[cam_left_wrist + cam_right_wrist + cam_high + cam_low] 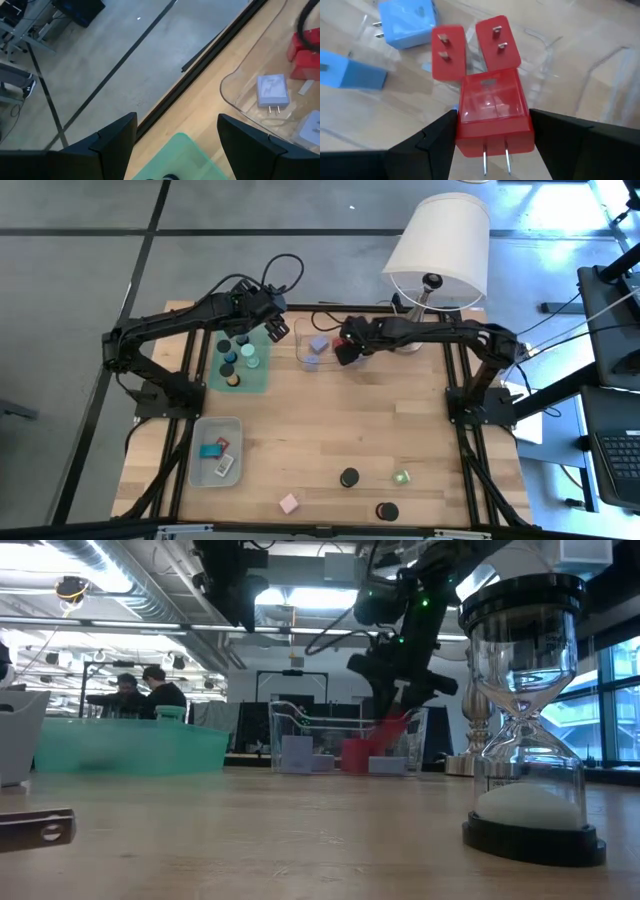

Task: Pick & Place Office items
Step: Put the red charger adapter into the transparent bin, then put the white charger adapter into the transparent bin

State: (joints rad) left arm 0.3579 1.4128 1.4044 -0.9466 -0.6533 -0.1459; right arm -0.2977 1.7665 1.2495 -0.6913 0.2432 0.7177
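My right gripper (345, 352) reaches down into the clear tray (300, 358) at the table's far middle. It is shut on a red plug-shaped block (492, 112). Two more red blocks (497, 42) and lilac-blue ones (407, 22) lie flat on the tray's floor. My left gripper (278, 328) hangs open and holds nothing, above the far right corner of the green tray (240, 365). Several small hourglasses stand in that tray. My right gripper pinches the red block's two opposite side faces (462, 125) between its two fingers (435, 137). The block's two metal prongs (495, 160) point back toward the wrist. The fingers come steeply from above. In the low view the block (392, 730) hangs tilted inside the tray's walls; I cannot tell whether it touches the floor.
A white-shaded lamp (440, 245) stands just right of the clear tray. A grey tray (215, 450) with small pieces sits at the near left. Loose near the front edge lie two black-capped hourglasses (348, 478), a green block (401, 478) and a pink block (289, 503). An hourglass (528, 720) stands close to the low camera.
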